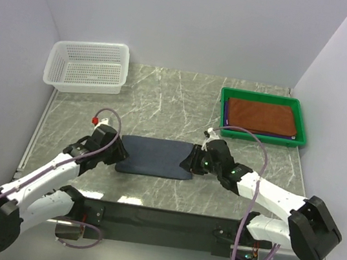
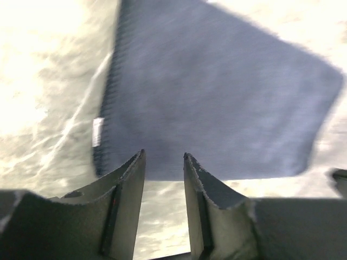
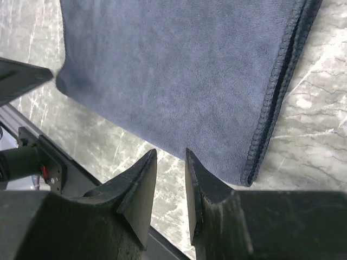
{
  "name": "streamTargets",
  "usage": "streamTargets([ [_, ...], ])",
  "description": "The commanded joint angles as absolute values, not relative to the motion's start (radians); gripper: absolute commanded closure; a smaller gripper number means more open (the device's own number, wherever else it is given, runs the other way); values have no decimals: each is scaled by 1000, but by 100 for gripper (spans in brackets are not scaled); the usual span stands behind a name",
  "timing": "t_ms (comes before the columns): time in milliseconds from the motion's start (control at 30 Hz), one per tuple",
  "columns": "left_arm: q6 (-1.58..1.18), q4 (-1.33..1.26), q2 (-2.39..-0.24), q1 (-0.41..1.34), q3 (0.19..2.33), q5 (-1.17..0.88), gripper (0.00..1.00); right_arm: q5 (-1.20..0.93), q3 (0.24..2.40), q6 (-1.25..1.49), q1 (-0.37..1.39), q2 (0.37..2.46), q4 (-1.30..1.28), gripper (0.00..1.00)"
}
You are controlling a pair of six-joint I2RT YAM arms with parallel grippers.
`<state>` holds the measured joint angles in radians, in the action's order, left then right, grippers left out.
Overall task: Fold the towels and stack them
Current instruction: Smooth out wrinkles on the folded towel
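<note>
1. The grey-blue towel [image 1: 155,157] lies folded and flat on the marble surface [image 1: 165,96], between the two arms.
2. The left claw [image 2: 164,154] is partly spread. Its tips stand at the left short edge of this towel, and between the fingers [image 2: 130,184] there is the towel's edge and bare surface.
3. The right claw [image 3: 171,151] is spread only a little. It is at the opposite edge, beside the stitched hem, and it pinches nothing.
4. A rust-brown towel [image 1: 259,115] lies folded in the green tray [image 1: 266,97], far right.
5. A white basket [image 1: 88,68] stands far left.
</note>
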<state>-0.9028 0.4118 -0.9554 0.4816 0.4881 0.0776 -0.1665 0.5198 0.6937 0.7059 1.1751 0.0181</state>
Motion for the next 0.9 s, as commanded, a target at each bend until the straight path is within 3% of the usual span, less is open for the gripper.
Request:
streamTargets([
  [0,-903,414,-891,488,520,101,60,-167,509,733,678,1202,89,66],
  [300,-969,255,-1012,474,391,107,72,-347,319,871,549,1331,333,68],
  [467,-965,291,-1014,443,371,144,72,-344,278,874,494,1319,331,68],
  [633,-1000,353,-882,397,341,161,69,-350,265,858,459,1284,315,68],
  [733,-944,392,-862,382,411,204,56,-342,300,804,459,1202,247,68],
  [867,-806,429,-975,394,621,190,27,-267,366,695,456,1103,88,62],
])
